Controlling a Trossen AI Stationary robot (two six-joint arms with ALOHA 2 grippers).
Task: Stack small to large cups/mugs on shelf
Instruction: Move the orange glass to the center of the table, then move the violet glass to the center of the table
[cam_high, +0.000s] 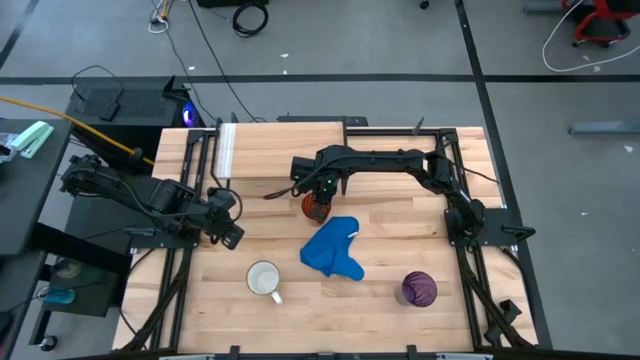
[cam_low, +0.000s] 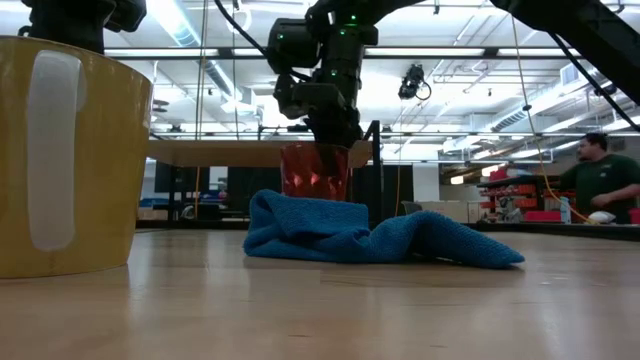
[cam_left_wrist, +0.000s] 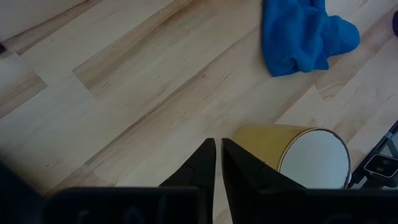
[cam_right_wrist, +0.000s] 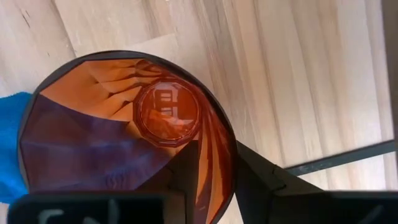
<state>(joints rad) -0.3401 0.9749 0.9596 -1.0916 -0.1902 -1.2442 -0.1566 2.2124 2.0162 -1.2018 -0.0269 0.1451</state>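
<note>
Orange cup (cam_high: 316, 207) stood on the tabletop (cam_high: 380, 310) just in front of the shelf (cam_high: 285, 150), touching the upper edge of the blue cloth (cam_high: 333, 250). The right end effector (cam_high: 319, 190) came down from above and was opening around the cup's rim, one finger inside the wall and one outside, as the right wrist view showed (cam_right_wrist: 214, 180). In the low view the orange cup (cam_low: 314, 172) rose behind the blue cloth (cam_low: 370, 235), with the right end effector (cam_low: 330, 140) dipped into its mouth.

The left end effector (cam_high: 228, 225) waited near the tabletop's left edge, its fingers (cam_left_wrist: 202, 168) pressed almost together and holding nothing. The white mug (cam_high: 264, 279) sat toward the front of the tabletop, left of the cloth, its handle pointing to the front right; the low view saw it close up as a yellowish wall (cam_low: 65, 160). The purple tumbler (cam_high: 419, 289) stood upright at the front right, well apart from the cloth. A person (cam_low: 605, 180) showed in the room beyond.
</note>
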